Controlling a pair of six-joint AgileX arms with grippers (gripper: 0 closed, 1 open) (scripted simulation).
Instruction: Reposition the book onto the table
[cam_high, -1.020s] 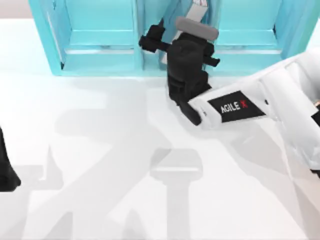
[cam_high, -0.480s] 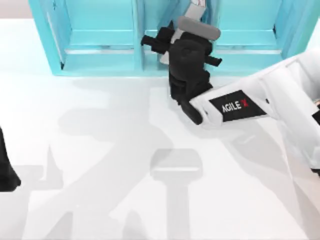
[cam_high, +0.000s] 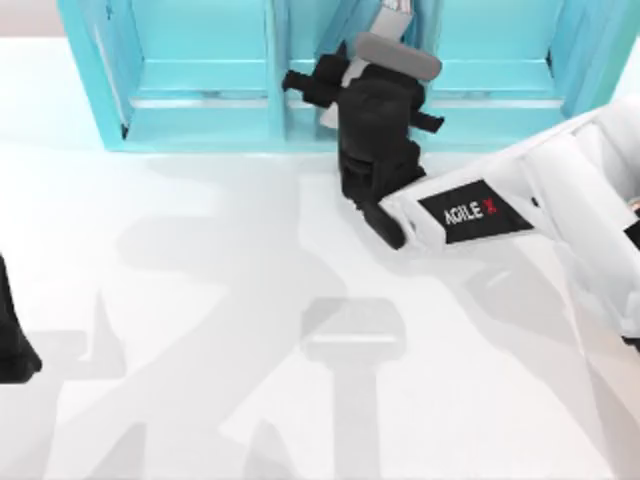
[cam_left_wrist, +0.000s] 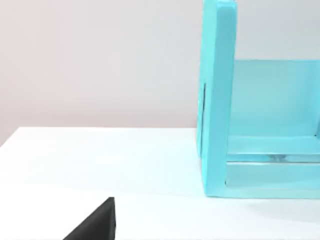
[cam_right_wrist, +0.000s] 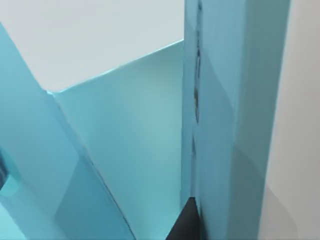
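Teal-blue thick rectangular book (cam_high: 392, 12) w/ white page edges stands tilted in the middle compartment of the cyan shelf unit (cam_high: 200, 90) at the far edge of the glossy white table (cam_high: 200, 300); not yet on the table. Right gripper (cam_high: 345, 72) is pushed into that compartment at the book, wrist approx. level w/ shelf front, prob. because a book standing between dividers can only be taken from the open front. Right wrist view: teal cover (cam_right_wrist: 235, 100) runs just beside one dark fingertip (cam_right_wrist: 187, 225), so contact looks likely, but cannot tell if the fingers are clamped or apart. Left gripper (cam_high: 12, 335) parked at the table's left edge, well apart from shelf; one dark finger (cam_left_wrist: 95, 225) visible in left wrist view, opening also cannot tell.
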